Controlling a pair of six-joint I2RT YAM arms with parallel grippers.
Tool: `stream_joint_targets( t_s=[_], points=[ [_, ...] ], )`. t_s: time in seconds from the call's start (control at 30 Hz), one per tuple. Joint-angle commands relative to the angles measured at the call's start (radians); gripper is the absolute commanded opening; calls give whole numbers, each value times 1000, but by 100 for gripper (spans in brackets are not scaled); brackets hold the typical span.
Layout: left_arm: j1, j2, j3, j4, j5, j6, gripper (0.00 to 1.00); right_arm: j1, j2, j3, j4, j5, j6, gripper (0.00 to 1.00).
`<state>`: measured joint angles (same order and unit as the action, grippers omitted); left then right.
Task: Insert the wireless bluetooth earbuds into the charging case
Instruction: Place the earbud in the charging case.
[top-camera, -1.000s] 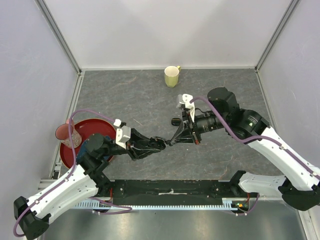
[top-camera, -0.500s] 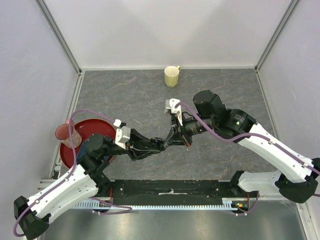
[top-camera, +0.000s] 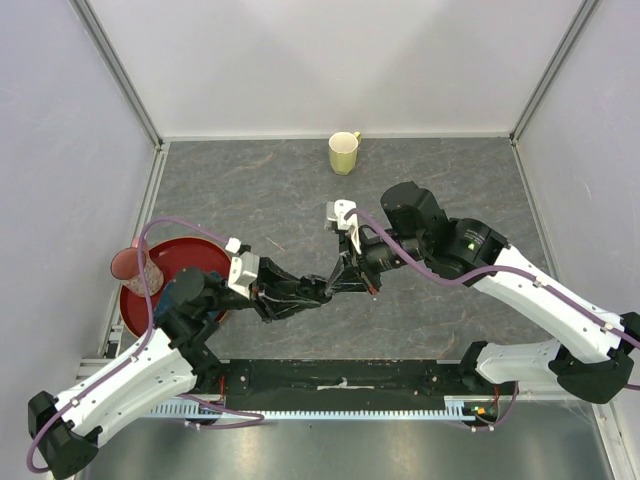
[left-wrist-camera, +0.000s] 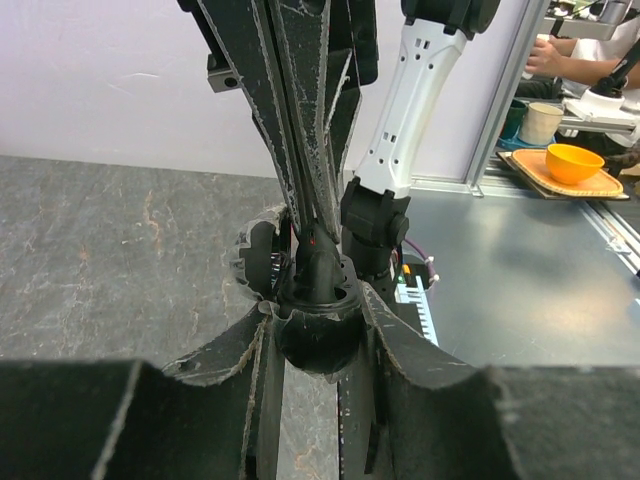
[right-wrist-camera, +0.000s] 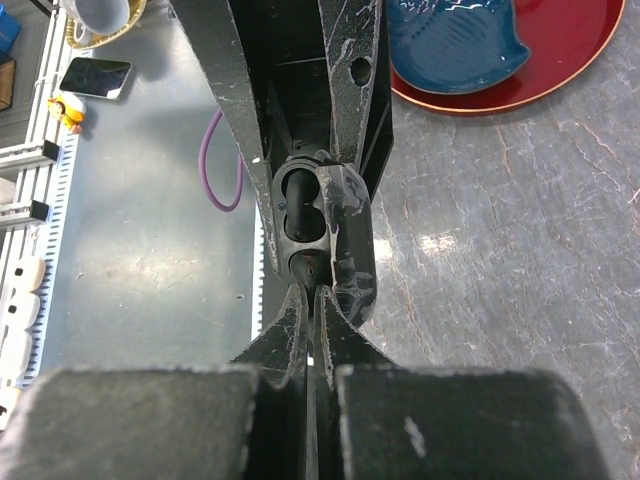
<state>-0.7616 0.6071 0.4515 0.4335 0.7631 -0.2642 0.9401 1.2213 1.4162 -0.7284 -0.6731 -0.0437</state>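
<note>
Black charging case (left-wrist-camera: 318, 345) is clamped, lid open, by the left gripper (left-wrist-camera: 315, 312), wells facing the right gripper (right-wrist-camera: 312, 300). The right gripper, pinched tight on one earbud (left-wrist-camera: 318, 262), meets it head-on. The earbud's long axis lines up with one well, apparently entering it.

Pale lilac walls (top-camera: 330, 60) box in a grey marbled tabletop (top-camera: 260, 190), aluminium posts (top-camera: 119, 75) in the corners, light soft and even
</note>
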Motion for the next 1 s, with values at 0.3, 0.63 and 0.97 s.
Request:
stream_joint_targets(
  t_s=[0.3,0.63,0.97],
  points=[
    [-2,-6,-2,155,-25,-53,2,17,6,23,3,44,-18,10],
    [-2,-9,-17,154,-22,-56,2,17,-60,33,50,125,1,37],
    [-2,-10,-22,131,-16,-46,2,17,-141,23,167,304,79,53]
  ],
)
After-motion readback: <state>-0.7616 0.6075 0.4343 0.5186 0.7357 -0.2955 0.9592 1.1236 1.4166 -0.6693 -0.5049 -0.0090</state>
